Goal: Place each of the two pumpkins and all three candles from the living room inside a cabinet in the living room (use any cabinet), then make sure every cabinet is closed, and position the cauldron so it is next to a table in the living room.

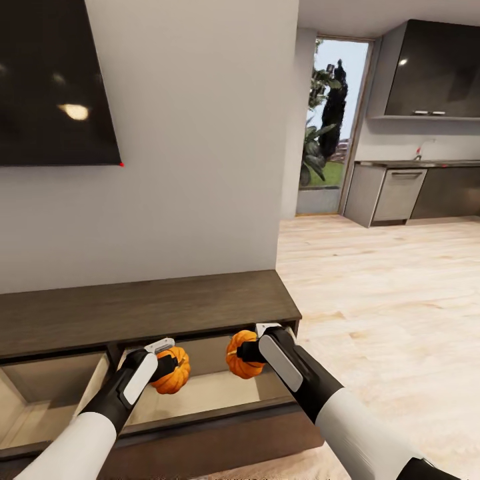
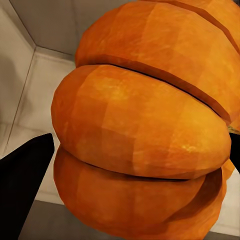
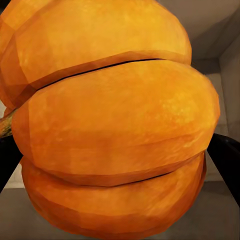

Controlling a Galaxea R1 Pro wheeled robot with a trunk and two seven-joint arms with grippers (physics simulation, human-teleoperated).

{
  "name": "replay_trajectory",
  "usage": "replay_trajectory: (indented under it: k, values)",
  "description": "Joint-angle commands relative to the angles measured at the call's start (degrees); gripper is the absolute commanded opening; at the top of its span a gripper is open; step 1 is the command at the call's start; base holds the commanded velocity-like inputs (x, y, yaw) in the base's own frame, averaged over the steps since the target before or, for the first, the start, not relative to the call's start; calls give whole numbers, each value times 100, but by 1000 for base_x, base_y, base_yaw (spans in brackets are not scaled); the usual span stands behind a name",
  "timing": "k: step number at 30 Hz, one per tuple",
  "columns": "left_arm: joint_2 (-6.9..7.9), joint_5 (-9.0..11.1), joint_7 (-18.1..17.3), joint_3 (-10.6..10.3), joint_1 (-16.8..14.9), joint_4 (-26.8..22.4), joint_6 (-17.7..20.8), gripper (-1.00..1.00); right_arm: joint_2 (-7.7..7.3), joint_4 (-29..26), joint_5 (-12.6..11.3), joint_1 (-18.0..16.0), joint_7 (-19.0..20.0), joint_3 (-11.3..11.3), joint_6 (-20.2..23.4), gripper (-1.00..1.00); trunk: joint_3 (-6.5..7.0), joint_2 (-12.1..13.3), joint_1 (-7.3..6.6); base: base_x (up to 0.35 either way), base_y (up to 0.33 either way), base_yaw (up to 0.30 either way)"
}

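Observation:
In the head view, each arm holds one orange ribbed pumpkin over the open right-hand drawer of the long dark-brown cabinet [image 1: 153,307]. My left gripper [image 1: 167,368] is shut on the left pumpkin [image 1: 175,375]. The right pumpkin [image 1: 239,357] sits in my right gripper [image 1: 248,353], which is shut on it. Both pumpkins hang above the pale drawer floor [image 1: 207,393]. Up close, the left pumpkin [image 2: 140,125] and the right pumpkin [image 3: 115,125] each sit between dark fingers [image 2: 25,175] [image 3: 225,155], with the pale drawer insides behind. The candles and the cauldron are out of view.
A second drawer [image 1: 47,393] stands open at the left of the cabinet. A dark TV [image 1: 53,80] hangs on the wall above. Light wooden floor [image 1: 387,300] spreads to the right toward grey kitchen cupboards [image 1: 413,193] and a glass door [image 1: 330,127].

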Motion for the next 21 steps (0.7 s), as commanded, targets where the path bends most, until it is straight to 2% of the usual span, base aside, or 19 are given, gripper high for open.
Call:
replay_trajectory:
  k: [1, 6, 21]
  values:
    - [8, 51, 68, -35, -4, -10, 6, -100, -2, -6, -55, -7, -71, 14, -3, -100, -24, -45, 21, 0, 0, 0]
    - [9, 51, 69, -35, -4, -10, 4, -100, -4, -8, -55, -7, -71, 14, -3, -100, -114, -241, 129, 0, 0, 0]
    - [7, 51, 70, -35, -4, -10, 4, -100, -4, -8, -61, -7, -71, 19, -3, -100, -447, -261, 168, 0, 0, 0]
